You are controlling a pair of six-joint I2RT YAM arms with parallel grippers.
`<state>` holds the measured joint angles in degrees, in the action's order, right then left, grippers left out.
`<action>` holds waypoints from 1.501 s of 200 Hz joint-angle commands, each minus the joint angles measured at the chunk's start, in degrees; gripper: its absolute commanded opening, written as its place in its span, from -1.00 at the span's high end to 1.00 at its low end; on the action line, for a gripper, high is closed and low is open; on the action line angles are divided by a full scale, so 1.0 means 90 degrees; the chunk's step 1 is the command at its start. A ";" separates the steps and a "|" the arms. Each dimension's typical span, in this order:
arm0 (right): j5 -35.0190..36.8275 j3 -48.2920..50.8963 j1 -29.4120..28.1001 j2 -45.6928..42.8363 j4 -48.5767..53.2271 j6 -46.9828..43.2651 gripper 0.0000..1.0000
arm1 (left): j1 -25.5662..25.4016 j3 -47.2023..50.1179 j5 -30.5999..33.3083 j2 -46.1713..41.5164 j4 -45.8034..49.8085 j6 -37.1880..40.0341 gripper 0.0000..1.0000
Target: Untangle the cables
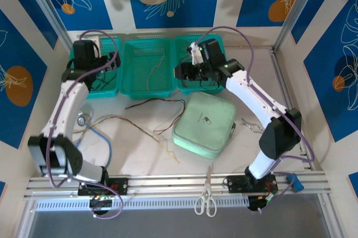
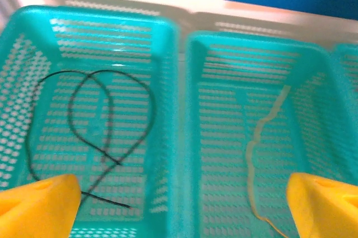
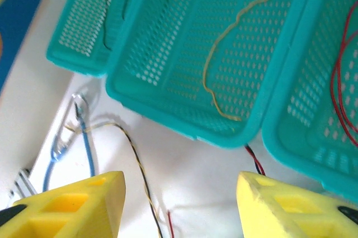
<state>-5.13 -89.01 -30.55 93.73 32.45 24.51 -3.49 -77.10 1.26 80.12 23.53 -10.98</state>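
L gripper [image 2: 182, 199] hanging over teal perforated plastic baskets [image 2: 173, 81], yellow fingers [image 2: 39, 204] spreading wide, released, nothing btwn them. Thin black cable [image 2: 106, 120] lying looped in left basket. Thin tan-yellow cable [image 2: 257, 143] lying in mid basket, at 3 o'clock from the black one. R gripper [image 3: 179, 193] gaping too, grasping nothing, hovering over right basket. Dark red cable [image 3: 334, 78] sitting in right basket. Other thin cables [image 1: 148, 117] sprawling on table at 9 o'clock of mint-green square fabric pouch [image 1: 204, 123].
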 commanded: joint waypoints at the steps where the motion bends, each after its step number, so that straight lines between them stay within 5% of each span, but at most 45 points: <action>1: 0.0473 0.0443 -0.0296 -0.0464 0.0410 -0.0331 -0.10 | -0.0352 0.0725 -0.0695 -0.0724 -0.0032 0.0367 -0.85; 30: 0.0440 0.1317 -0.0766 -0.1158 0.0037 -0.1565 -0.11 | -0.0624 0.1116 -0.1044 -0.1456 0.0770 -0.0172 -0.84; 69: -0.1017 0.2213 -0.0911 -0.1906 -0.0395 -0.3737 -0.13 | -0.0646 0.1618 -0.1230 -0.2161 0.1741 -0.0898 -0.85; 99: -0.1744 0.2182 -0.1091 -0.1935 0.0029 -0.5203 -0.13 | -0.0682 0.2694 -0.2277 -0.2586 0.1323 -0.2255 -0.77; 152: -0.0640 0.0397 -0.1797 -0.0391 0.2159 -0.6565 -0.14 | -0.0692 0.3762 -0.2266 -0.3502 0.1217 -0.2844 -0.74; 189: 0.0586 -0.0295 -0.2295 0.0738 0.2356 -0.7079 -0.17 | -0.0691 0.4042 -0.2377 -0.3773 0.1038 -0.3091 -0.76; 300: 0.0249 -0.1036 -0.2332 0.2591 0.2970 -0.7470 -0.10 | -0.0686 0.4487 -0.2233 -0.4369 0.1120 -0.3330 -0.77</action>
<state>-1.48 -96.16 -52.14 114.19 56.45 -41.41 -9.41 -37.17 -18.63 42.15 33.89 -39.59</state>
